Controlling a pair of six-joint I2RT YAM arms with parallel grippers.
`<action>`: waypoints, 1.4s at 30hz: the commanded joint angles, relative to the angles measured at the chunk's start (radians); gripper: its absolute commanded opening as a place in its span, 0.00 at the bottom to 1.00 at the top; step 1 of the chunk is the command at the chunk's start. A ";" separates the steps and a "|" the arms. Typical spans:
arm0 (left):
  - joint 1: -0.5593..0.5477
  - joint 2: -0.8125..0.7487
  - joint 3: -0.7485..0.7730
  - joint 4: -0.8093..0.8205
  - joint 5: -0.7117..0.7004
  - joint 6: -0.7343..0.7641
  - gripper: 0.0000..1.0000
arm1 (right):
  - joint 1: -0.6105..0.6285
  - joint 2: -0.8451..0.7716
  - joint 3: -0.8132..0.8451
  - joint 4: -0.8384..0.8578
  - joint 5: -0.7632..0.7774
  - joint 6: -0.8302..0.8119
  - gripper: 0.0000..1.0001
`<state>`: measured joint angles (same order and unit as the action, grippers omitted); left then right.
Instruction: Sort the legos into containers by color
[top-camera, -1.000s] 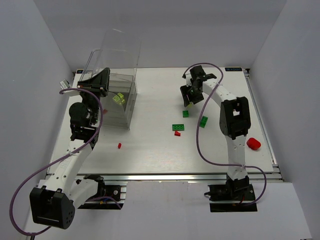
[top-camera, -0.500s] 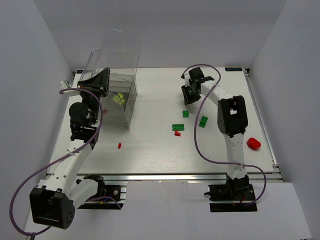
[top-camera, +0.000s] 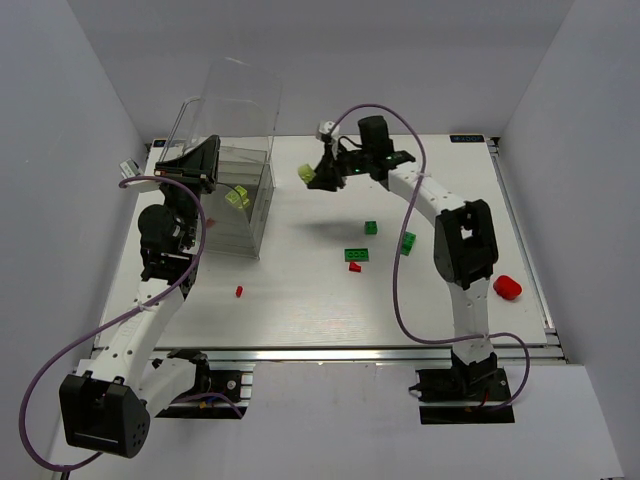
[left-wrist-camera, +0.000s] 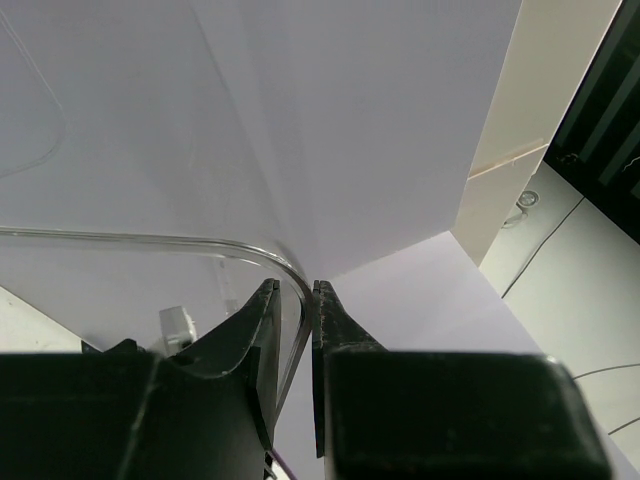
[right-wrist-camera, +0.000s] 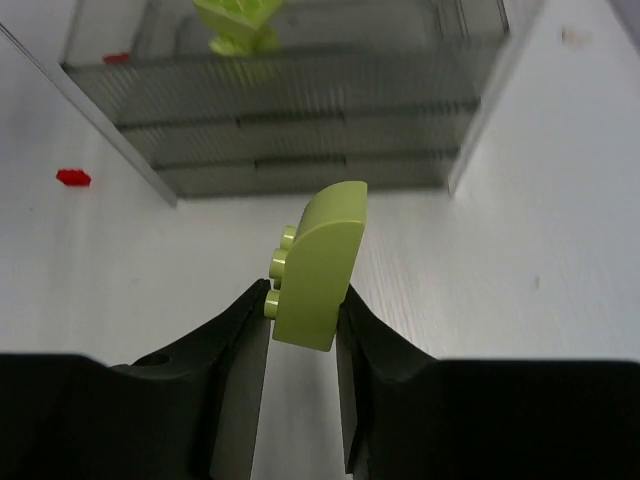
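My right gripper (top-camera: 318, 176) is shut on a yellow-green lego (right-wrist-camera: 317, 268) and holds it above the table, right of the clear bin (top-camera: 232, 115); the brick also shows in the top view (top-camera: 307, 174). The bin's front wall (right-wrist-camera: 300, 120) is ahead of it, with a yellow-green lego (right-wrist-camera: 238, 24) inside, also seen from above (top-camera: 238, 197). My left gripper (top-camera: 196, 160) is shut on the edge of the bin's raised clear lid. Dark green legos (top-camera: 371, 227) (top-camera: 356, 254) (top-camera: 408, 242) and red legos (top-camera: 354, 267) (top-camera: 239, 291) lie on the table.
A larger red object (top-camera: 508, 288) lies near the table's right edge. A red lego (right-wrist-camera: 73, 178) shows left of the bin in the right wrist view. White walls enclose the table at the back and sides.
My right gripper has lifted from the table near the dark green legos and swung left toward the bin, carrying the yellow-green lego. The left arm has not moved.
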<state>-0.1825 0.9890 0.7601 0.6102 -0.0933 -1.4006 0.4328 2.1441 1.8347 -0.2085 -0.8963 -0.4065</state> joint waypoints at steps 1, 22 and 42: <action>0.006 0.011 -0.022 -0.066 -0.023 -0.058 0.19 | 0.084 0.010 0.034 0.356 -0.086 0.043 0.00; 0.006 0.022 -0.010 -0.079 -0.013 -0.058 0.19 | 0.308 0.272 0.294 0.687 0.510 0.561 0.00; 0.006 0.020 -0.010 -0.081 -0.005 -0.058 0.19 | 0.281 0.212 0.207 0.776 0.453 0.571 0.59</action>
<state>-0.1825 0.9890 0.7605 0.6041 -0.0868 -1.4002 0.7338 2.4336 2.0735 0.4599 -0.4122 0.1425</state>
